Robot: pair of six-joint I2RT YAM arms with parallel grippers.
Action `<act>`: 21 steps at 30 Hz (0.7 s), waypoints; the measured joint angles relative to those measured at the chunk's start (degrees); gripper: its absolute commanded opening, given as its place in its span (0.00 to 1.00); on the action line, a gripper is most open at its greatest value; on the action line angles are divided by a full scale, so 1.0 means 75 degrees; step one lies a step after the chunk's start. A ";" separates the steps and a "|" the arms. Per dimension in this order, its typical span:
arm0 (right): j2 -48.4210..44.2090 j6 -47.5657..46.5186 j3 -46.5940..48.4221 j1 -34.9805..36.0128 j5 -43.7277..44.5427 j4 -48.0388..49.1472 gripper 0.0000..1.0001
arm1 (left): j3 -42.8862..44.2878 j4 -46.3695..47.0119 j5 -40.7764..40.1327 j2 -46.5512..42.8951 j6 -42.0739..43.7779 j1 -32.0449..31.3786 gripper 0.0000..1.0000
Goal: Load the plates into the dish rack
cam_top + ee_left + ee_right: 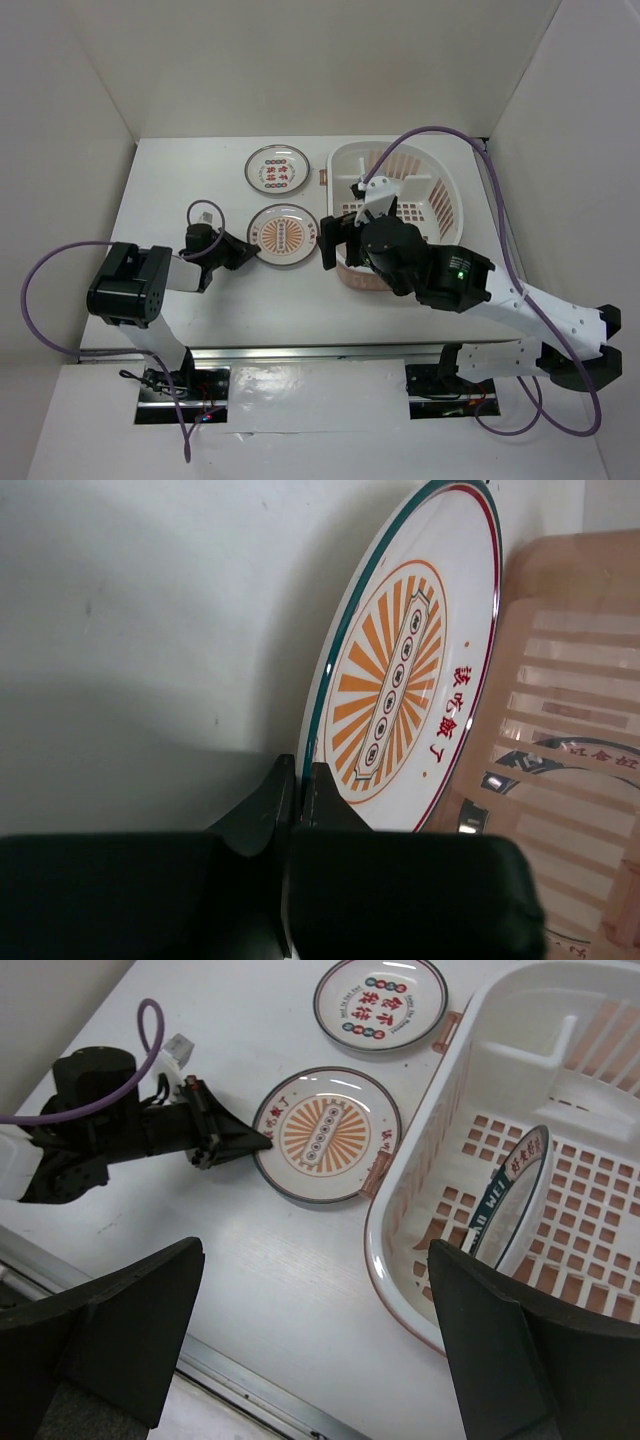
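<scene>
White counter (260, 1260) carries the pink-and-white dish rack (420, 1185), a green-rimmed plate (512, 1195) standing inside. The orange sunburst plate (325, 1135) lies flat just beside the rack's 9 o'clock wall. The left claw (262, 1143), the nearer one, is pinched shut on that plate's 9 o'clock rim. The right claw (315, 1255) gapes wide and empty.

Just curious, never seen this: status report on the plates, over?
Left tool shut on sunburst plate rim; right tool open above table. Green-rimmed plate stands in dish rack; character plate on table. Nothing seen in the way.
</scene>
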 measured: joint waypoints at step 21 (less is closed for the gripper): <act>0.0198 -0.1571 -0.0711 -0.0711 -0.2521 0.1772 1.00 | 0.1562 -0.6152 -0.1192 -0.7242 0.2215 -0.0498 0.00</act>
